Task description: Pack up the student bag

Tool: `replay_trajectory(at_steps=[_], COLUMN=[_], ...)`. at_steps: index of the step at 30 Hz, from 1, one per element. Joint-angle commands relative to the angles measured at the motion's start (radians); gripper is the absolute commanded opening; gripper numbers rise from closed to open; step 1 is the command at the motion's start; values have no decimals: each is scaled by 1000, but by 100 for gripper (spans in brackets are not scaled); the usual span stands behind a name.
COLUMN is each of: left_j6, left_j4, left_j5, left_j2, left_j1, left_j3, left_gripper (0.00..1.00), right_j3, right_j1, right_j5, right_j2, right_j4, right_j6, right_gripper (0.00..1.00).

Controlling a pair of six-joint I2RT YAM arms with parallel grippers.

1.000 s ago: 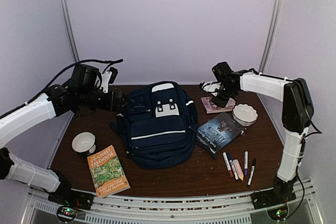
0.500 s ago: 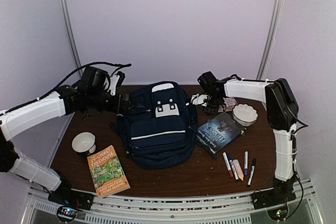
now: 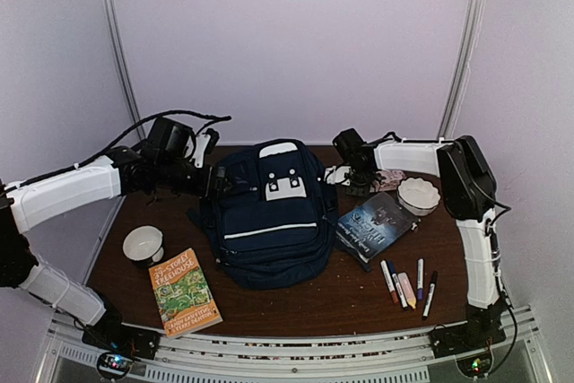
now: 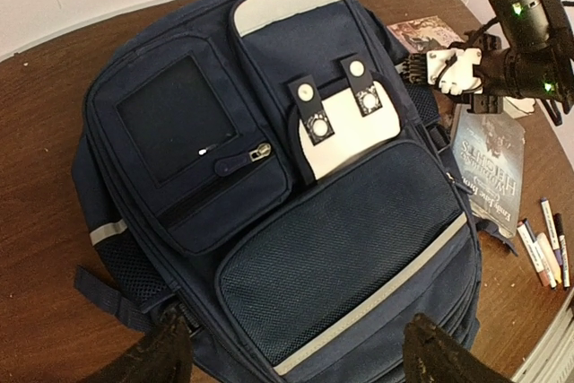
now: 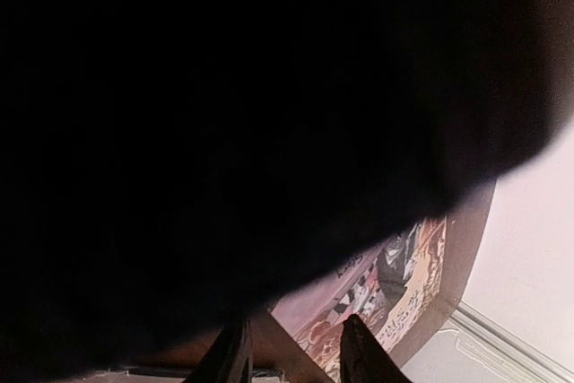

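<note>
Left gripper (image 3: pixel 218 181) hangs wide open and empty just off the far-left shoulder of the student bag (image 3: pixel 269 221). Its wrist camera looks across the whole front panel, with both fingertips spread at the bottom of that view. The right gripper (image 3: pixel 343 177) sits at the opposite far-right shoulder, its jaws partly apart. Table and part of a pink book show between its fingers (image 5: pixel 235 352) and nothing seems to be held, though dark fabric fills most of that wrist view, so contact with the bag cannot be ruled out.

The bag lies flat in the middle of the table, front pockets up, long axis running near to far with its top at the far end. It lies between the two claws — to the right of the left one and to the left of the right one — with neither arm clearly nearer. Every zip in view looks closed, so packing probably starts with opening the far end. A dark book (image 3: pixel 377 226) and markers (image 3: pixel 408 284) lie unpacked to the right — a green book (image 3: pixel 184 291) waits near left.
</note>
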Motion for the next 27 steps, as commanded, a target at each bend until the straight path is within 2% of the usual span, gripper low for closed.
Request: replay_trajectory(at_steps=[1, 10, 20, 27], left_j6=[8, 2, 0, -3], left_j4=[54, 53, 53, 53], left_j5=[13, 17, 33, 36], left_j2=[18, 43, 60, 61], left_j1=[-4, -4, -5, -5], left_j3=[35, 47, 55, 54], left_gripper=[83, 83, 83, 83], right_j3=[51, 96, 65, 70], right_j1=[-10, -31, -35, -42], right_j5=[49, 43, -130, -114], right_j2=[35, 59, -4, 19], right_j4=[50, 45, -86, -92], right_j6=[-18, -24, -24, -39], right_gripper=[32, 27, 29, 28])
